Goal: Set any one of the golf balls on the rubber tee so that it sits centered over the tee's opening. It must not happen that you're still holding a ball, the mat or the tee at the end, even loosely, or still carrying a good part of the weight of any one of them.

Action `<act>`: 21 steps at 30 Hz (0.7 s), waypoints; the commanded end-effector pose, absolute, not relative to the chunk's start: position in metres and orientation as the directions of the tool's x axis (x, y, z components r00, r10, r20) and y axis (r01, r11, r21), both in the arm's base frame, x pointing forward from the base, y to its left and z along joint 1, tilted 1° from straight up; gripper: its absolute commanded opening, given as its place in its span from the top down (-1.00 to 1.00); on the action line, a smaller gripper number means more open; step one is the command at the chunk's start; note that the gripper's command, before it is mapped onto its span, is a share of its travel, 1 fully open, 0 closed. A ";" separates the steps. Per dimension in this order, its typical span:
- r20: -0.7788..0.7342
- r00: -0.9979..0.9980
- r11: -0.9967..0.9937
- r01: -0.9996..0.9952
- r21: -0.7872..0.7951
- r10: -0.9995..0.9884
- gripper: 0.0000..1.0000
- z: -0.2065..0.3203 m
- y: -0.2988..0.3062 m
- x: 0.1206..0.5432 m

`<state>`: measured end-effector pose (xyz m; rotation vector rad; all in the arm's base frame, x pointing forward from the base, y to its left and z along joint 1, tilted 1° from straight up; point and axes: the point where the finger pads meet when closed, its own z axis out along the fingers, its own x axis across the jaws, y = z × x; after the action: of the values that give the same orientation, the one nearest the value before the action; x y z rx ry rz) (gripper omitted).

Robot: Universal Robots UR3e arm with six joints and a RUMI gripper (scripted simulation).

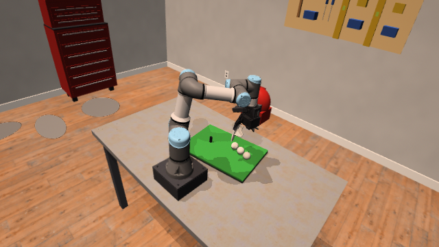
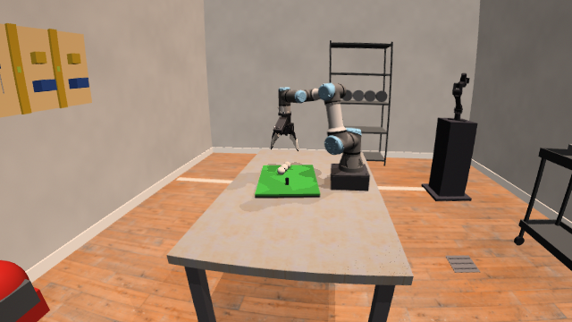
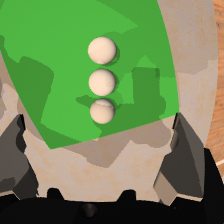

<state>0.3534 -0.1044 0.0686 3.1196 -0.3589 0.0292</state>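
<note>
Three golf balls (image 3: 102,80) lie in a row on the mat below the gripper (image 2: 283,142) — its jaws spread wide, empty

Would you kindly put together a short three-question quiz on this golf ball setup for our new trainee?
1. True or false: the gripper is open and holds nothing.
2. How many golf balls lie on the green mat?
A) two
B) three
C) four
3. Fill in: the black rubber tee stands on the mat with ____ on top of it.

Key
1. True. The jaws stand wide above the mat's far edge, with nothing between them.
2. B. The nearest ball, the middle ball and the farthest ball, as the wrist view shows them, lie in a row.
3. Nothing; no ball is on it yet.
</note>
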 end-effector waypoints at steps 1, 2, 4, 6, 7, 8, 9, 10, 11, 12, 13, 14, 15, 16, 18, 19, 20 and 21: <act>0.022 0.972 -0.973 -0.232 0.004 -0.232 -1.00 0.068 -0.106 0.354; 0.022 0.972 -0.973 -0.232 0.004 -0.232 -1.00 0.066 -0.106 0.354; 0.022 0.972 -0.973 -0.232 0.004 -0.232 -1.00 0.063 -0.106 0.355; 0.022 0.972 -0.973 -0.232 0.004 -0.232 -1.00 0.058 -0.106 0.356; 0.022 0.973 -0.973 -0.232 0.004 -0.232 -1.00 0.055 -0.106 0.356; 0.022 0.973 -0.973 -0.232 0.004 -0.232 -1.00 0.052 -0.106 0.356; 0.022 0.973 -0.973 -0.232 0.004 -0.232 -1.00 0.049 -0.106 0.357; 0.022 0.973 -0.973 -0.232 0.004 -0.232 -1.00 0.045 -0.106 0.357; 0.022 0.973 -0.973 -0.232 0.004 -0.232 -1.00 0.045 -0.106 0.357; 0.022 0.973 -0.973 -0.232 0.004 -0.232 -1.00 0.045 -0.106 0.357; 0.022 0.973 -0.973 -0.232 0.004 -0.232 -1.00 0.041 -0.106 0.357; 0.022 0.973 -0.973 -0.232 0.004 -0.232 -1.00 0.037 -0.106 0.357; 0.022 0.973 -0.973 -0.232 0.004 -0.232 -1.00 0.032 -0.106 0.358; 0.022 0.973 -0.973 -0.232 0.004 -0.232 -1.00 0.028 -0.105 0.358; 0.022 0.972 -0.973 -0.232 0.004 -0.232 -1.00 0.019 -0.105 0.358; 0.022 0.972 -0.973 -0.232 0.004 -0.232 -1.00 0.014 -0.105 0.358; 0.022 0.972 -0.973 -0.232 0.004 -0.232 -1.00 0.009 -0.106 0.359; 0.022 0.972 -0.973 -0.232 0.004 -0.232 -1.00 0.004 -0.106 0.359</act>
<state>0.3522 -0.1014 0.0340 3.1279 -0.3655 -0.0007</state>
